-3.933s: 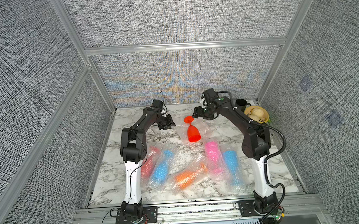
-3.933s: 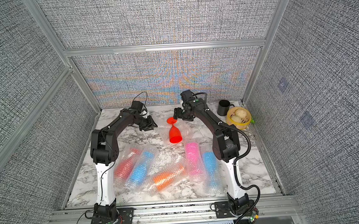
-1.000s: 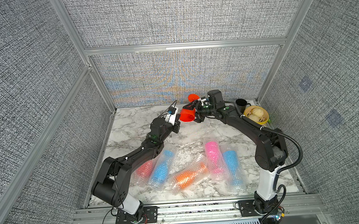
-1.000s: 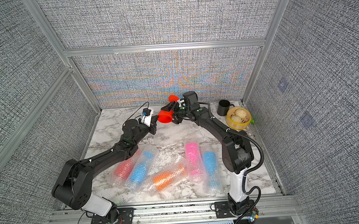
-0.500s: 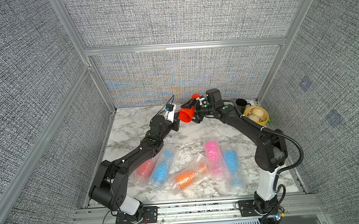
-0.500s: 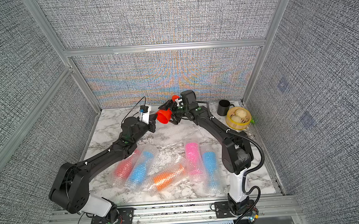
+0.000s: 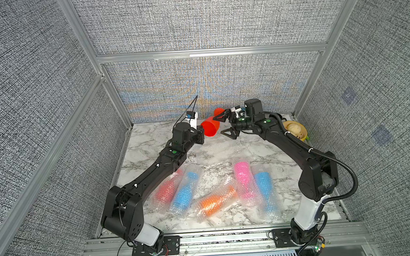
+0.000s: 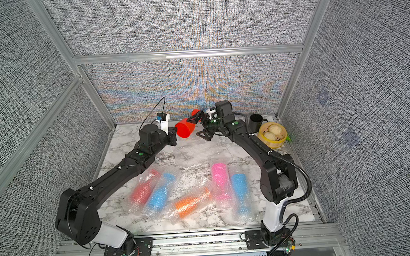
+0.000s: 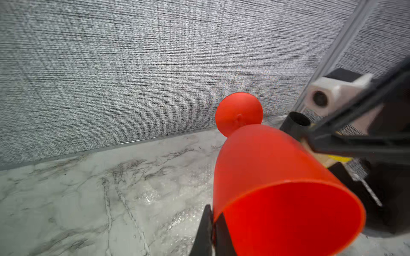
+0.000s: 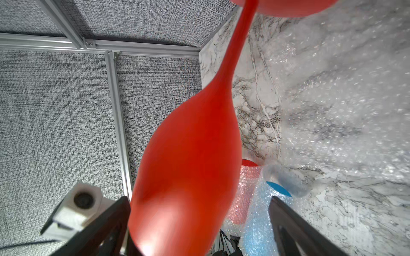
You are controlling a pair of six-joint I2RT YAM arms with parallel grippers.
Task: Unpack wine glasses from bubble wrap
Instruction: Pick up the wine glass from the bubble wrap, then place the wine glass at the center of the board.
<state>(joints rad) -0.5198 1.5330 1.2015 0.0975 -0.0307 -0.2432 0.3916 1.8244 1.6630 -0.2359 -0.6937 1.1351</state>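
Opening wide over the last second, the right gripper (image 7: 219, 125) no longer clamps the red goblet (image 7: 211, 128); its jaws now stand apart on either side of it. The left gripper (image 7: 201, 133) stays pinched on the rim and carries the goblet alone. It is tilted almost level above the back of the marble table (image 7: 146, 146), foot toward the rear wall. Both arms reach forward and inward, wrists facing each other. An emptied bubble wrap (image 7: 215, 150) lies flat below. Five wrapped goblets (image 7: 243, 177) remain along the front.
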